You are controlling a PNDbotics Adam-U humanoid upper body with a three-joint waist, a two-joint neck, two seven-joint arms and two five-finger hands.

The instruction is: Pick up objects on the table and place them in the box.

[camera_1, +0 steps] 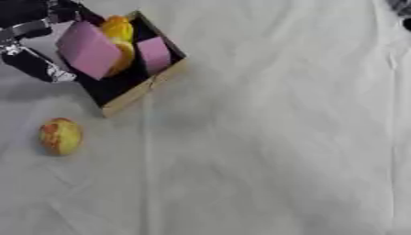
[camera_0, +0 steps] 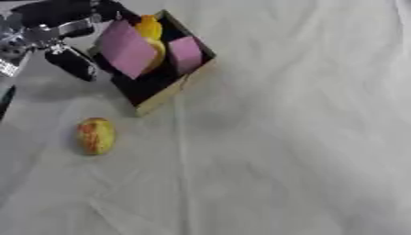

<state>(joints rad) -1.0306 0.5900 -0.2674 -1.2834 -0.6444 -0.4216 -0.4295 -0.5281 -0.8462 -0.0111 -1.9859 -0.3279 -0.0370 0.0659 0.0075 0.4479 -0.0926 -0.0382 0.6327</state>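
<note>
my left hand (camera_0: 68, 43) is up at the far left, just beside the box (camera_0: 173, 89). i can see one dark finger (camera_0: 74, 63) pointing down at the box's left side, but i cannot tell if my fingers are apart or together. the box is dark inside with a light wooden rim, and it sits askew on the white cloth (camera_0: 289, 151). in it a big pink block (camera_0: 127, 48) leans up and over the left edge, close to my hand. a small pink block (camera_0: 186, 54) stands on the right, and something orange and yellow (camera_0: 149, 28) sits between and behind them. a red and yellow apple (camera_0: 96, 135) lies on the cloth, nearer than the box and apart from it.
</note>
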